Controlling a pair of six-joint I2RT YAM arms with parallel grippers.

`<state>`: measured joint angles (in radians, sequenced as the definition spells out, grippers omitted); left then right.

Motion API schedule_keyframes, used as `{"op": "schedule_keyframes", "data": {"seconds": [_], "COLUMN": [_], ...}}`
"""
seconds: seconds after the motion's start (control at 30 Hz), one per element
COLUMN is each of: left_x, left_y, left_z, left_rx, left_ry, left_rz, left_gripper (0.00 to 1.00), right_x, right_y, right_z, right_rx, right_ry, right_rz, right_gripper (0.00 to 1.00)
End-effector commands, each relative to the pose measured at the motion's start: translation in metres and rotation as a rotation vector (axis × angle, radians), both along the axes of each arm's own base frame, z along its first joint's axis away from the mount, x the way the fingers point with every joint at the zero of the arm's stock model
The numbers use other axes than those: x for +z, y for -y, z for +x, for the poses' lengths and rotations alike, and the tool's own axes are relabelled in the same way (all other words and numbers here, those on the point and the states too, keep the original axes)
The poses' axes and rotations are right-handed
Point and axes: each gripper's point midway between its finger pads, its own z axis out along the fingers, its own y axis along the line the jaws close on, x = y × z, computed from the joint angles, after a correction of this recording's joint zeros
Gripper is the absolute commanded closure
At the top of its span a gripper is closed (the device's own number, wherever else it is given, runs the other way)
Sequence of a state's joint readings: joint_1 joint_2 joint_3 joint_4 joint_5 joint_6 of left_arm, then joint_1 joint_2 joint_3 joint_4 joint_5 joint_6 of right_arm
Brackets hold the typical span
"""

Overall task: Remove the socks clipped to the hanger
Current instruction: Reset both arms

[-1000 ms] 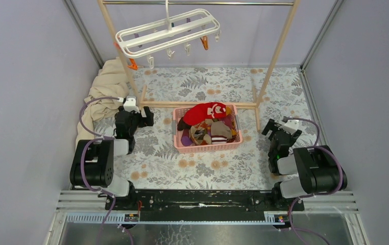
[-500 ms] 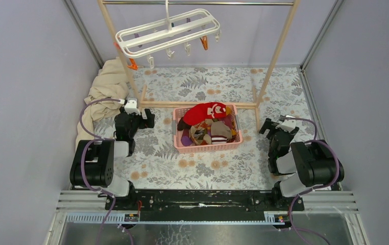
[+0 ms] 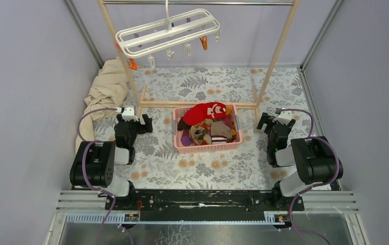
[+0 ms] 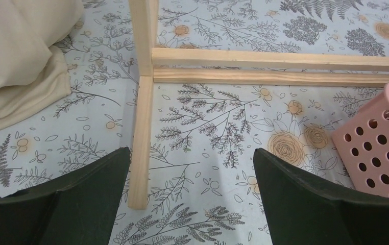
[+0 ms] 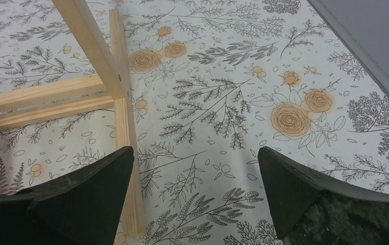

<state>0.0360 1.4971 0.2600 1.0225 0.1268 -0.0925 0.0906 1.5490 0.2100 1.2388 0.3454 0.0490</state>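
Note:
The white hanger hangs by its hook from the metal rail at the back, tilted, and its small clips dangle with nothing in them. The socks lie piled in a pink basket at the table's middle, a red one on top. My left gripper is low over the table left of the basket, open and holding nothing. My right gripper is right of the basket near the rack's foot, also open and holding nothing.
A wooden rack stands behind the basket, with posts and floor bars; its feet lie just ahead of each gripper. A beige cloth is heaped at the back left. The basket's corner is at the left wrist view's right edge.
The right gripper has moved left and back toward the rack's right foot. The left gripper has shifted slightly nearer. Both stayed open.

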Motion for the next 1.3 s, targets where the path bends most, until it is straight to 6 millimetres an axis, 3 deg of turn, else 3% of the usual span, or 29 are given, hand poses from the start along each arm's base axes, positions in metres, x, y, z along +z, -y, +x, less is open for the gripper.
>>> {"op": "schedule_keyframes", "data": {"seconds": [0.0, 0.57, 0.87, 1.27], "left_x": [0.030, 0.029, 0.029, 0.028], "left_y": [-0.011, -0.003, -0.002, -0.009], "left_z": [0.006, 0.007, 0.008, 0.008], "left_rx": [0.058, 0.006, 0.005, 0.059], "left_ry": [0.150, 0.147, 0.145, 0.139], "left_rz": [0.006, 0.028, 0.026, 0.025], "left_gripper": [0.01, 0.01, 0.01, 0.01], "right_x": [0.010, 0.015, 0.006, 0.006], "right_y": [-0.003, -0.021, 0.000, 0.001], "right_z": [0.005, -0.003, 0.008, 0.010], "right_rx": [0.024, 0.142, -0.010, -0.015], "right_ry": [0.034, 0.079, 0.009, 0.000], "right_rz": [-0.016, -0.059, -0.023, -0.025], "right_gripper": [0.00, 0.00, 0.00, 0.00]}}
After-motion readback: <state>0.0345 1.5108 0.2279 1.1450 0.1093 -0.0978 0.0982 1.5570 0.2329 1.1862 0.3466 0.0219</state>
